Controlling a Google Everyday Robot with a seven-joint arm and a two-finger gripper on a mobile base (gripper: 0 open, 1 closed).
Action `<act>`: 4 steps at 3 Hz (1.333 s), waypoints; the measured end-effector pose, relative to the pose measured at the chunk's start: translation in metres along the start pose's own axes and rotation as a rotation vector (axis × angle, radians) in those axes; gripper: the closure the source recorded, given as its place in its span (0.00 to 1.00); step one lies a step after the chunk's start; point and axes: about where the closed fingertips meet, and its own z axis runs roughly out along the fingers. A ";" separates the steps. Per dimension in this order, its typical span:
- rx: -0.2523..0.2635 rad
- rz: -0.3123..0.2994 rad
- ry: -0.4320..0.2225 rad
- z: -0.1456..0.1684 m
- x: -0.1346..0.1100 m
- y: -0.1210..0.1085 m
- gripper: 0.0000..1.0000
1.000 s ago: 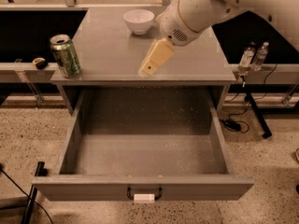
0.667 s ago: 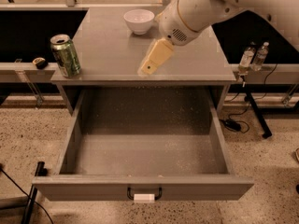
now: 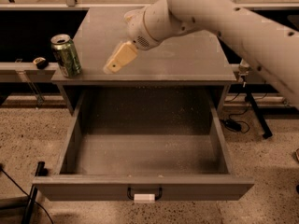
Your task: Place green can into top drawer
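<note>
The green can [image 3: 66, 56] stood upright at the front left corner of the desk [image 3: 191, 62], not yet grasped. My jaws hung over the desk's front edge, right of the can and apart from it; they were spread wide. The top drawer [image 3: 145, 186] stood open below. Recommendation: approach level, grip mid-body, avoid tipping it off the corner.

**Around the cabinet**

A grey cabinet top [image 3: 196, 62] stands over a speckled floor [image 3: 261, 167]. On the left ledge [image 3: 18, 71] sits a small dark round object [image 3: 40, 62]. Black cables [image 3: 233, 124] and a black stand leg [image 3: 256, 118] are on the right, and a black bar [image 3: 32, 195] is near left. The gripper [image 3: 112, 66] hangs over the top's near-left part.
</note>
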 end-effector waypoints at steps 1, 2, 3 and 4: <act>-0.016 0.031 -0.129 0.049 -0.023 -0.005 0.00; -0.055 0.095 -0.235 0.086 -0.039 0.000 0.00; -0.141 0.134 -0.317 0.116 -0.063 0.018 0.00; -0.223 0.142 -0.380 0.139 -0.092 0.033 0.19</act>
